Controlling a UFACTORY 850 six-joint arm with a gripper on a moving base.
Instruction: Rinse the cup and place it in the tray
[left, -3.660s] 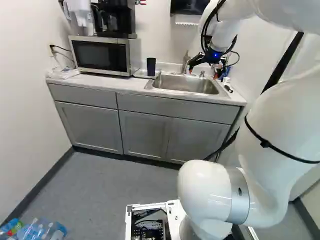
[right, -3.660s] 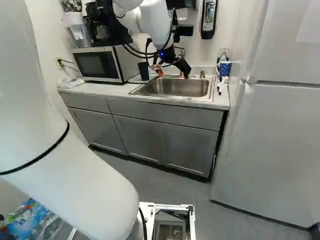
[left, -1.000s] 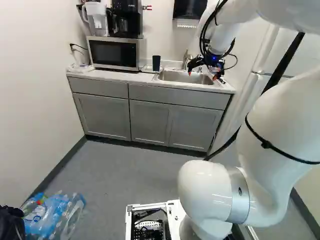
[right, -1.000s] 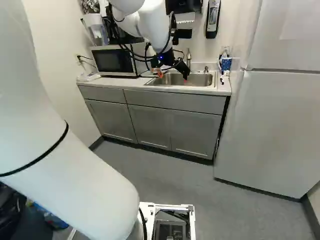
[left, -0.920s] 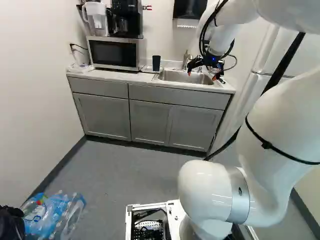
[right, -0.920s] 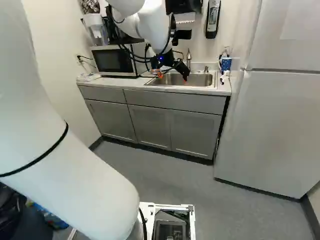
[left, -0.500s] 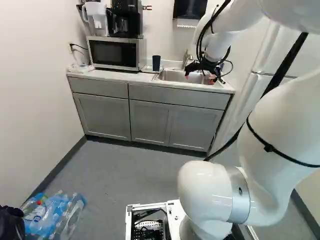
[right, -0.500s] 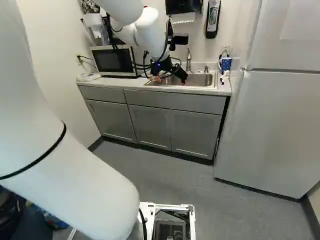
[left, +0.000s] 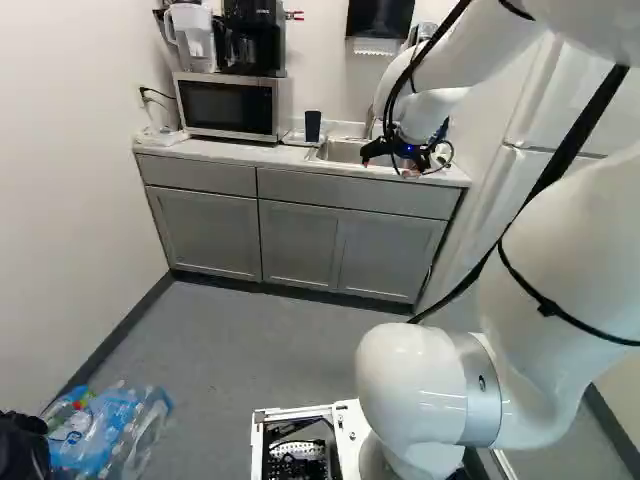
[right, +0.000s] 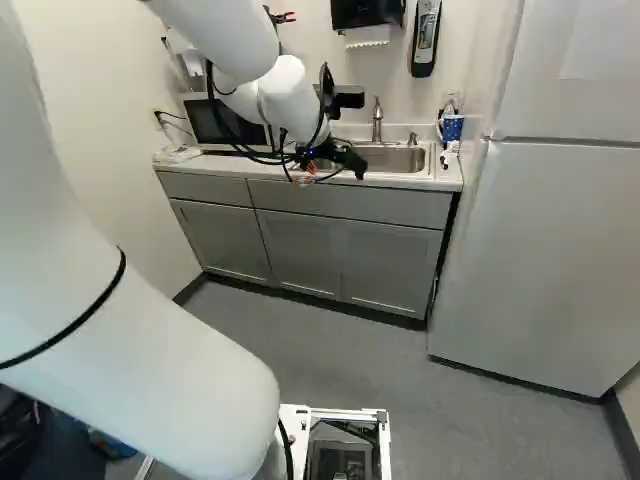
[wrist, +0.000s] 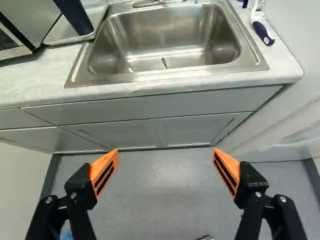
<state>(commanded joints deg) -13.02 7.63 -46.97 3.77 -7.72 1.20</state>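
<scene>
Microwave (left: 228, 106) on counter (wrist: 200, 80), coffee maker (left: 250, 45) on top of it. Sink (wrist: 165, 31) to the right of tray (wrist: 62, 38); brush (wrist: 262, 32) beyond the sink, near fridge (right: 540, 250). Bottles (left: 105, 430) on floor. Cup (left: 313, 125) upright on tray, beside microwave. I have the gripper (left: 389, 168) wide open near the sink's front edge, nothing between the fingers, touching nothing.

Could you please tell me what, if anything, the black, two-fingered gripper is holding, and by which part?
Nothing is held: the gripper has its jaws wide apart. The dark blue, tapered cup stands in the shallow tray.
</scene>
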